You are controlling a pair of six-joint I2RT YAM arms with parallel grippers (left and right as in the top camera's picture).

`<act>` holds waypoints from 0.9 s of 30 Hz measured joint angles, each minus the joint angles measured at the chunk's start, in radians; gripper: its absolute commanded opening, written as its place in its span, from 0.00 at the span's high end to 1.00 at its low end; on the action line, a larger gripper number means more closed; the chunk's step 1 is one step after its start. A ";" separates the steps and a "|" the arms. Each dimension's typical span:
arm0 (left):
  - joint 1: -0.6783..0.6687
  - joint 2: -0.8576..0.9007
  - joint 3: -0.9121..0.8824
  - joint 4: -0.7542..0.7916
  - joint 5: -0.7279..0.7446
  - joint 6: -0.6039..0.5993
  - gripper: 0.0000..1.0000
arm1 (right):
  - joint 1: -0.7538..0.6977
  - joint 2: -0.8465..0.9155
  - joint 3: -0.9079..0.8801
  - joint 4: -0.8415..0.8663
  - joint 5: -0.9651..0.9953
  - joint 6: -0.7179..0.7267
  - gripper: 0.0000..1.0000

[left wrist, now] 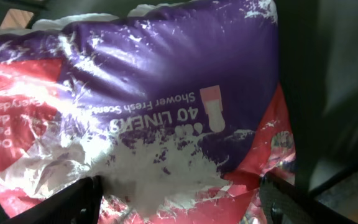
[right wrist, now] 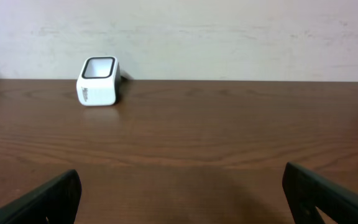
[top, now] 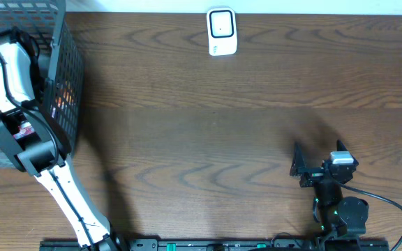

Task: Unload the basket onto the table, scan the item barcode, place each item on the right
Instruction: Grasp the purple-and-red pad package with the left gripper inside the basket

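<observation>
left arm point(top: 12, 66) — white, black joints | right arm point(top: 335, 201) — black, cabled, perhaps green lights

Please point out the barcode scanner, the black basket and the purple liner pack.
barcode scanner point(top: 222, 26), overhead view, on its window.
black basket point(top: 72, 84), overhead view, on its right mesh wall.
purple liner pack point(left wrist: 166, 68), left wrist view, on its purple front.

You're looking at a dark brown wood-grain table point(top: 208, 139) whose grain runs side to side, with soft shadows lying on it. Behind its far edge stands a plain off-white wall point(right wrist: 229, 37), evenly lit and faintly scuffed.
</observation>
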 measured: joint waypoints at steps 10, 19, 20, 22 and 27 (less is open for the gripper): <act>-0.011 -0.002 -0.044 -0.009 -0.071 0.034 0.19 | 0.000 0.000 0.000 0.000 0.000 0.000 0.01; -0.018 -0.043 -0.170 0.070 -0.110 0.060 0.92 | 0.000 0.000 0.000 0.000 0.000 0.000 0.01; -0.020 -0.043 -0.171 0.070 -0.118 0.063 0.92 | 0.000 0.000 0.000 0.000 0.000 0.000 0.01; -0.022 -0.048 -0.170 0.065 -0.124 0.072 0.93 | 0.000 0.000 0.000 0.000 0.000 0.000 0.01; -0.020 -0.045 -0.147 0.003 -0.114 0.075 0.93 | 0.000 0.000 0.000 0.000 0.000 0.000 0.01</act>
